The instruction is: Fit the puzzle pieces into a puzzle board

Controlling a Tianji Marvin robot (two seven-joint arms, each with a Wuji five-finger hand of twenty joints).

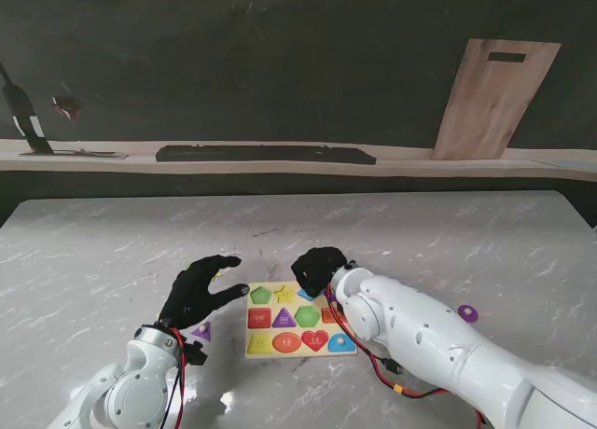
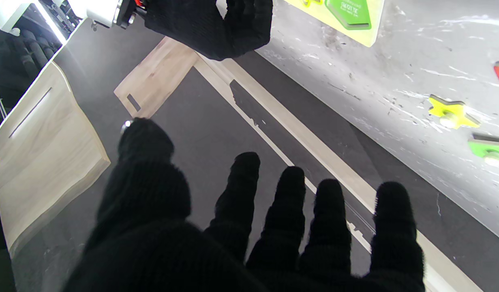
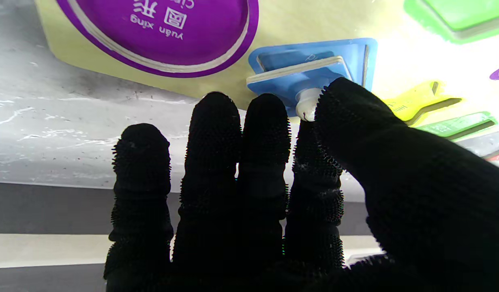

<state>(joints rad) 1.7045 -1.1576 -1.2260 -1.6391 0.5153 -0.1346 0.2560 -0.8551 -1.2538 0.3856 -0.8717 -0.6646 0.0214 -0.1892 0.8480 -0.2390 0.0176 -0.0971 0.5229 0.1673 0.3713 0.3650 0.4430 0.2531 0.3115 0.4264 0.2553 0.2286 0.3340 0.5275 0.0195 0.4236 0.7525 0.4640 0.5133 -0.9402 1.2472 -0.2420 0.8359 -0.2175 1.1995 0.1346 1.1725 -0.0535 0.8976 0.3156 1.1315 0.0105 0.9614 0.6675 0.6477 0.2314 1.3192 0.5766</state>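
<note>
Right hand (image 3: 298, 194) pinches the white knob of a blue piece (image 3: 310, 77), thumb and forefinger, piece tilted over its slot at the board's (image 1: 300, 319) far edge. Left hand (image 1: 198, 292) open, fingers spread, empty, just beside the board.

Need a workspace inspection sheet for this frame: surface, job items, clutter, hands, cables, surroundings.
Surface: marble table, scuffed.
Job's things: puzzle board mostly filled; blue piece tilted over its slot; loose purple triangle, purple round piece, yellow star, green piece on the table.
Clutter: nothing seen.
Hands: right hand pinching the blue piece's peg; left hand open, empty.
Cables: red and black wires hanging off the right arm, near the board.
Surroundings: wooden board leaning on dark wall; black bar on ledge.
</note>
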